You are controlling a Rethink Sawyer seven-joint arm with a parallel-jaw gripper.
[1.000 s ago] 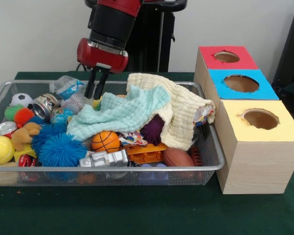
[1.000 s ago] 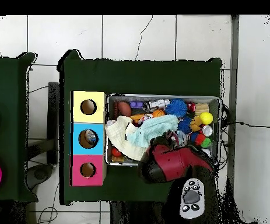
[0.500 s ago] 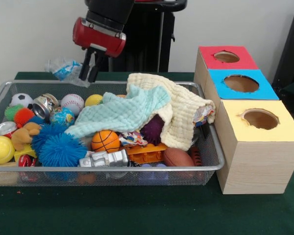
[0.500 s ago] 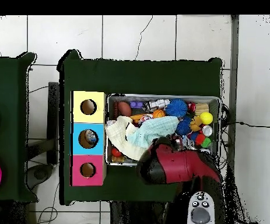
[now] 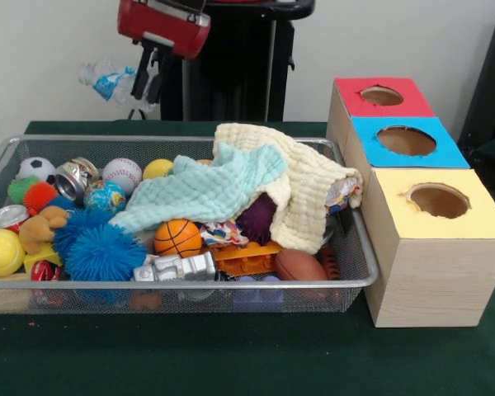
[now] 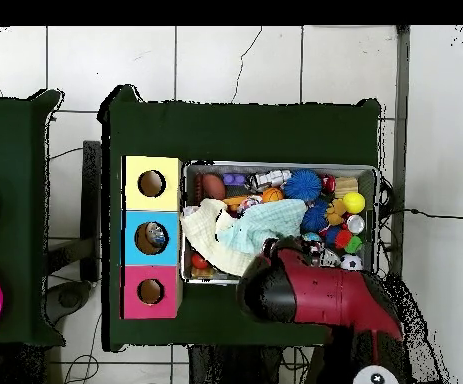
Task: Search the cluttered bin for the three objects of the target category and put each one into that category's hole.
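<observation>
From the front we see the red and black arm reaching in at about 11 o'clock, its gripper (image 5: 147, 73) raised well above the bin (image 5: 231, 283), the dark fingers closed on a clear plastic bottle (image 5: 109, 80) with a blue label, which hangs tilted in the air (its cap end points toward 9 o'clock). Below, the wire mesh bin fills the lower left of the view on a green cloth table (image 5: 231, 363). A pale green cloth (image 5: 206, 188) and a cream cloth (image 5: 309, 194) are draped over the heap near the bin's centre and its 3 o'clock side. Toward 9 o'clock lie a yellow ball (image 5: 2, 252), two blue spiky balls (image 5: 103, 252), a baseball (image 5: 122, 174) and a small soccer ball (image 5: 36, 168); a mini basketball (image 5: 177, 238) and a brown football (image 5: 299, 265) sit toward 6 o'clock. At 3 o'clock of the bin stand three wooden boxes in a row; each has a hole (image 5: 406, 140) in its top, the blue-topped one in the middle, between the red-topped and yellow-topped boxes.
</observation>
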